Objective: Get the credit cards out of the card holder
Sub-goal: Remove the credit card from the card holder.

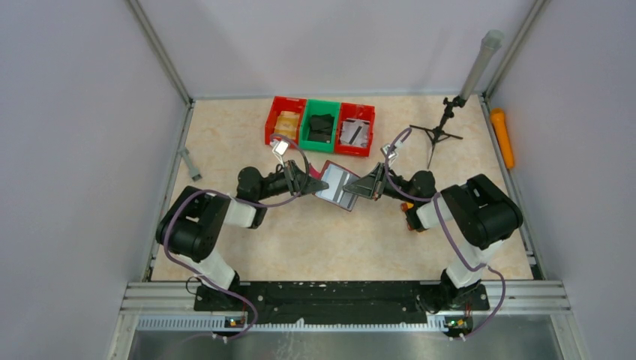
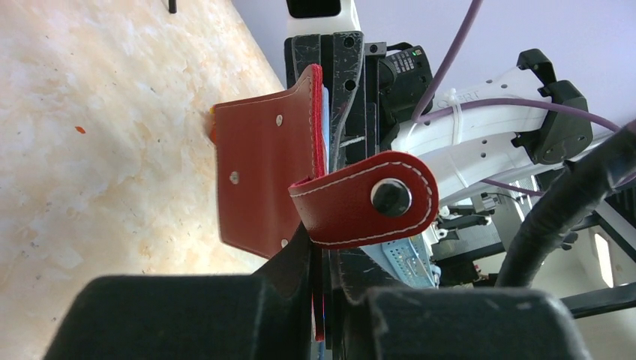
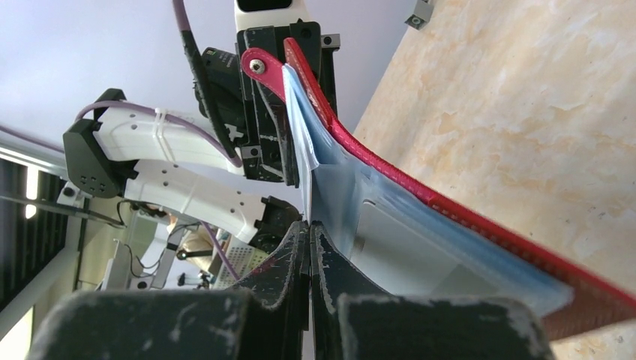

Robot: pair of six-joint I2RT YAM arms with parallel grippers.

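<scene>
The dark red card holder [image 1: 337, 186] hangs open above the table's middle, held between both grippers. My left gripper [image 1: 319, 182] is shut on its red cover [image 2: 262, 172]. The cover edge runs down between the left fingers [image 2: 285, 300], and the snap strap [image 2: 367, 199] curls over beside them. My right gripper [image 3: 310, 234] is pressed shut on the thin edge of a silvery-blue sleeve [image 3: 337, 187] at the holder's right side [image 1: 365, 186]. A pale grey credit card [image 3: 420, 255] shows inside the sleeves. The red cover [image 3: 465, 217] lies behind them.
Two red bins [image 1: 285, 120] [image 1: 355, 129] and a green bin [image 1: 321, 126] stand in a row at the back. A small black tripod [image 1: 439, 135] and an orange cylinder [image 1: 502, 139] are at the back right. A small orange object [image 1: 411, 217] lies by the right arm.
</scene>
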